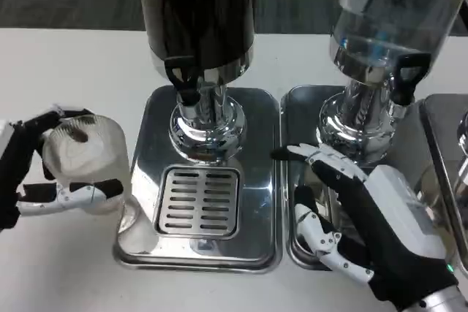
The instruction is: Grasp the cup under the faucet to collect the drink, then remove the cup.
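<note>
Left hand holds cup beside tray's left edge.

Catering or lab mock-up: drink dispensers on steel drip trays, white table.

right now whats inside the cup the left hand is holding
The cup in the left hand is clear; a small dark patch shows near its rim, whether drink or reflection I cannot tell. The fingers cover its lower side.

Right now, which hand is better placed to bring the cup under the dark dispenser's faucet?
Left. The left hand already holds the cup, just beside the drip tray. The right hand is empty.
</note>
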`<control>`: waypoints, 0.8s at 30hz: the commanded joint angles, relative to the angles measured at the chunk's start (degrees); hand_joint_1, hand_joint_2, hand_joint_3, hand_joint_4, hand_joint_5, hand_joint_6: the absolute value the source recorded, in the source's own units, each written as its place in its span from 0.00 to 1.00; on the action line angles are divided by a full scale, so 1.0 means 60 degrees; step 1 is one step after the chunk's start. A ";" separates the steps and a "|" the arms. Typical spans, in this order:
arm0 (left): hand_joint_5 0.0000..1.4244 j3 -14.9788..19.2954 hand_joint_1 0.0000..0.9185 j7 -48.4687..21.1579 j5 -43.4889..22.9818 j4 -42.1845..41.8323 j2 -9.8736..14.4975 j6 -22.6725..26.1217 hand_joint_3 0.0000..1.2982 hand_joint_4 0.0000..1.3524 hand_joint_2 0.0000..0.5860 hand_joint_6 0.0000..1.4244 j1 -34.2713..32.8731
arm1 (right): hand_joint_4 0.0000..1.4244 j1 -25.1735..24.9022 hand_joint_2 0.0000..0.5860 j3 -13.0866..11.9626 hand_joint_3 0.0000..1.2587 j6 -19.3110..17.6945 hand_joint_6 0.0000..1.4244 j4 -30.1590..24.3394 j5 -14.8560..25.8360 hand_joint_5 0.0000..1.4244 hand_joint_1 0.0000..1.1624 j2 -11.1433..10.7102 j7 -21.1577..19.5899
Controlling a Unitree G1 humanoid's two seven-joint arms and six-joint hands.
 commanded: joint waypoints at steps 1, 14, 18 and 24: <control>0.72 0.0187 0.66 -0.0265 -0.0313 -0.0376 -0.0191 0.0038 0.46 0.53 0.09 1.00 0.0110 | 0.14 -0.0016 1.00 -0.0011 0.23 -0.0145 0.18 -0.0022 -0.0005 0.09 0.32 0.0043 -0.0079; 0.72 0.0034 0.67 -0.0970 -0.0362 -0.1326 -0.0898 0.0265 0.47 0.53 0.09 1.00 0.0077 | 0.14 -0.0049 1.00 0.0002 0.23 -0.0129 0.18 -0.0013 -0.0012 0.10 0.32 0.0104 -0.0076; 0.72 -0.0053 0.67 -0.1115 -0.0291 -0.1378 -0.1128 0.0371 0.47 0.53 0.09 1.00 -0.0069 | 0.14 -0.0055 1.00 -0.0005 0.23 -0.0139 0.18 -0.0022 -0.0010 0.10 0.32 0.0102 -0.0071; 0.72 -0.0184 0.67 -0.1253 -0.0187 -0.1304 -0.1390 0.0491 0.47 0.53 0.09 1.00 -0.0289 | 0.15 -0.0032 1.00 -0.0014 0.23 -0.0148 0.18 -0.0020 0.0028 0.10 0.32 0.0103 -0.0064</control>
